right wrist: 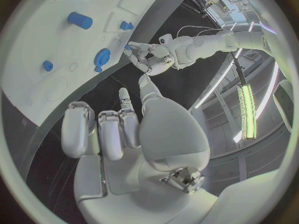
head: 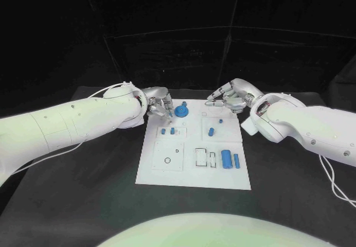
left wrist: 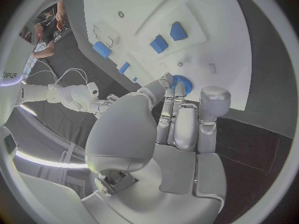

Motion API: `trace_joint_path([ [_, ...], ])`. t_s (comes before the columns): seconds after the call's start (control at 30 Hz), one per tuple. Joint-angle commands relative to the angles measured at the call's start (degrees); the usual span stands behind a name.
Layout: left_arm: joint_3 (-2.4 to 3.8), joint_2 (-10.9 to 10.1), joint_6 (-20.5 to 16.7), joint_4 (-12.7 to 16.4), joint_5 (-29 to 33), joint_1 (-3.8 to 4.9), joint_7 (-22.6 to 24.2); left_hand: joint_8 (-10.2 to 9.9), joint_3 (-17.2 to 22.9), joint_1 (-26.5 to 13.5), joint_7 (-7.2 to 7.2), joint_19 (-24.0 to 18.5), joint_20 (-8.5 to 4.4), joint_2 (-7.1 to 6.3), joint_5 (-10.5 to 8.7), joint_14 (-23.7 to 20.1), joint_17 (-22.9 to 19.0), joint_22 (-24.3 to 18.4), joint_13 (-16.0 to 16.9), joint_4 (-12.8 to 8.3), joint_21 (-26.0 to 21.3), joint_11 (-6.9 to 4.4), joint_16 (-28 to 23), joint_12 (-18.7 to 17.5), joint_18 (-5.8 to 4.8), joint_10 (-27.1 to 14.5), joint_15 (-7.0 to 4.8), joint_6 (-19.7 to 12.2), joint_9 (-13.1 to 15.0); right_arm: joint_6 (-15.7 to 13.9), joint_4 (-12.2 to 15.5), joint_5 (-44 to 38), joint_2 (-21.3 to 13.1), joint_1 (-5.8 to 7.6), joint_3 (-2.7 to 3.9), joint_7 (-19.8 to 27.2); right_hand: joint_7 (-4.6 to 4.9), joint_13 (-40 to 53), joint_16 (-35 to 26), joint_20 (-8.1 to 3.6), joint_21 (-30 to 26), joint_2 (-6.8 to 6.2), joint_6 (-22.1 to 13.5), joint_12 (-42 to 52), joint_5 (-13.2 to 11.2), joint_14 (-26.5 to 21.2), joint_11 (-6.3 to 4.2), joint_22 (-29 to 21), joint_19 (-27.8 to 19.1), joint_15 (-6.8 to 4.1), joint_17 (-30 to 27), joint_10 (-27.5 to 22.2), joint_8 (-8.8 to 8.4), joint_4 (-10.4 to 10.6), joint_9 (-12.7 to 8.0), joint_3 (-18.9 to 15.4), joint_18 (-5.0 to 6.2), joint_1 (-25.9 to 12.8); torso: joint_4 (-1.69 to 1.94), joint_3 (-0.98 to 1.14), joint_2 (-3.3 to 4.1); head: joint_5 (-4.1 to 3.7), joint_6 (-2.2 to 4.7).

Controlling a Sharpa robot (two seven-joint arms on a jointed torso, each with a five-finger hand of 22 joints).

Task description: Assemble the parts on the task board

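White arms reached in from both sides toward the far end of the task board, a white plate lying on the black table. The left hand hung over the board's far left corner, its silver fingers extended close together and pointing down at a round blue toothed part; in the left wrist view the fingertips lay at the rim of a small blue toothed piece. That small piece was pinched between the fingertips. The right hand hovered beyond the board's far right corner, above the table, fingers loosely curled downward and slightly parted, holding nothing.

Blue parts lay across the board: two small blocks in a recess on the left below the gear, a short peg and a smaller piece in the right-hand panel, and nearer the robot two upright-lying bars, a wider one and a slimmer one, side by side close to the right edge. Black outlines marked a rectangle just left of those bars and a small ring in the left panel. No readable writing appeared on the board; some lettering at the rim of the left wrist view was too cut off to read.
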Motion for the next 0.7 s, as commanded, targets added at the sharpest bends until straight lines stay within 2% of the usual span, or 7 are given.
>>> trace_joint_path([
  [0.03, 0.05, 0.1, 2.32, -0.27, 0.5, -0.12, -0.44, -0.23, 0.25, -0.36, -0.06, 0.3, -0.02, -0.22, 0.28, 0.74, -0.16, 0.06, -0.02, 0.18, 0.27, 0.02, 0.15, -0.34, -0.85, 0.55, -0.15, 0.47, 0.03, 0.32, 0.01, -0.05, 0.04, 0.08, 0.03, 0.54, 0.02, 6.72, -0.26, 0.02, -0.28, 0.36, -0.32, -0.21, 0.29, 4.05, -0.11, -0.06, -0.22, -0.24, 6.28, -0.17, 0.26, -0.03, -0.05, -0.33, -0.44, -0.18, -0.23, -0.04, 0.13, 0.19, 0.04],
  [0.23, 0.0, 0.54, 2.77, -1.36, 0.51, -0.49, -0.33, -0.25, 0.24, -0.41, -0.06, 0.28, -0.02, -0.25, 0.28, 0.74, -0.17, 0.03, -0.02, 0.19, 0.23, 0.02, 0.15, -0.39, -0.85, 0.57, -0.14, 0.48, 0.03, 0.36, -0.02, -0.05, 0.06, 0.08, 0.03, 0.56, 0.02, 6.72, -0.26, 0.02, -0.28, 0.36, -0.32, -0.21, 0.29, 4.05, -0.11, -0.06, -0.22, -0.24, 6.28, -0.17, 0.26, -0.03, -0.05, -0.33, -0.44, -0.18, -0.35, 0.01, 0.11, 0.2, -0.03],
  [0.4, -0.03, 0.94, 2.84, -2.1, 0.51, -0.66, -0.32, -0.28, 0.24, -0.44, -0.06, 0.28, -0.02, -0.28, 0.28, 0.74, -0.12, 0.06, -0.01, 0.18, 0.25, 0.02, 0.17, -0.43, -0.85, 0.59, -0.14, 0.48, 0.03, 0.36, 0.0, -0.05, 0.05, 0.07, 0.02, 0.56, 0.02, 6.75, -0.25, 0.02, -0.29, 0.49, -0.32, -0.17, 0.33, 4.06, -0.12, -0.07, -0.22, -0.25, 6.31, -0.15, 0.32, 0.03, -0.04, -0.43, -0.44, -0.11, -0.23, 0.07, 0.09, 0.03, -0.05],
  [0.7, -0.14, 1.68, 3.57, -3.17, 0.51, -0.84, -0.5, -0.32, 0.28, -0.41, -0.07, 0.25, -0.02, -0.29, 0.28, 0.74, -0.19, 0.02, 0.0, 0.13, 0.2, -0.01, 0.15, -0.47, -0.84, 0.67, -0.15, 0.51, 0.03, 0.38, 0.01, -0.05, 0.14, 0.07, 0.02, 0.57, 0.02, 6.75, -0.25, 0.02, -0.29, 0.49, -0.32, -0.17, 0.33, 4.06, -0.12, -0.07, -0.22, -0.25, 6.31, -0.15, 0.32, 0.03, -0.04, -0.43, -0.44, -0.11, -0.31, 0.02, 0.1, -0.02, -0.13],
])
